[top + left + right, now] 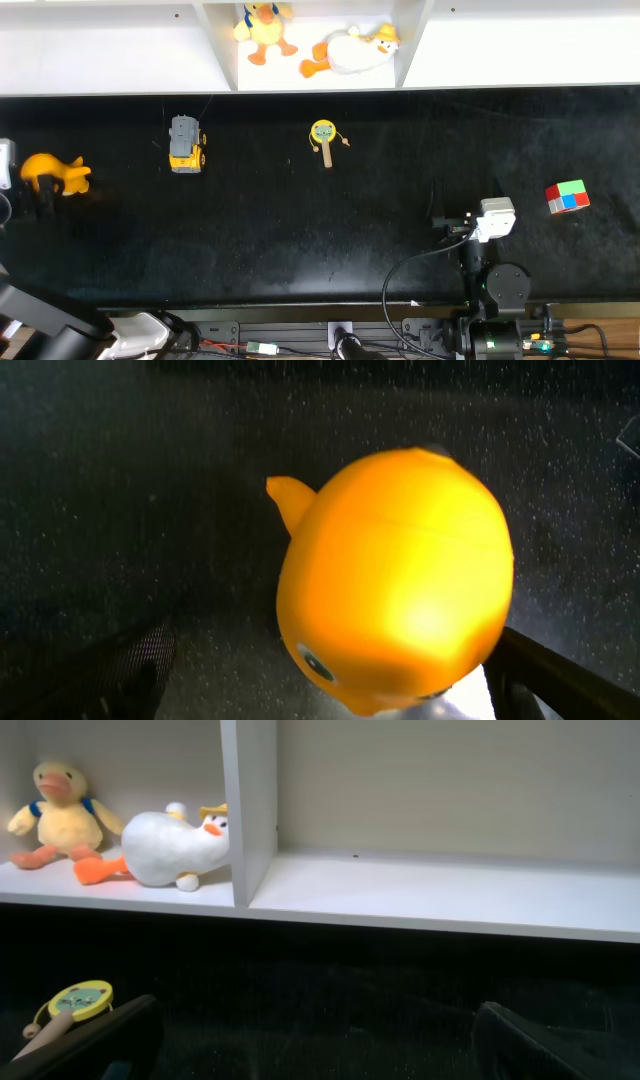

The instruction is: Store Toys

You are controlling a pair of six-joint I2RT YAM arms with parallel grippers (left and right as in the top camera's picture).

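An orange rubber animal toy (395,580) lies at the table's left end (55,173). My left gripper (330,695) is open around it: one finger (545,675) sits right against the toy, while the other finger (125,675) stands apart from it. A yellow toy truck (185,145) and a small rattle drum (323,138) lie near the shelf, and the drum also appears in the right wrist view (70,1005). A colour cube (567,196) rests at the right. My right gripper (315,1055) is open over bare table, facing the shelf, with nothing between its fingers.
A white shelf (320,80) runs along the table's far edge. Its middle compartment holds a yellow duck plush (264,28) and a white duck plush (352,52). The compartment to its right (450,890) is bare. The right arm (495,218) stands near the front edge.
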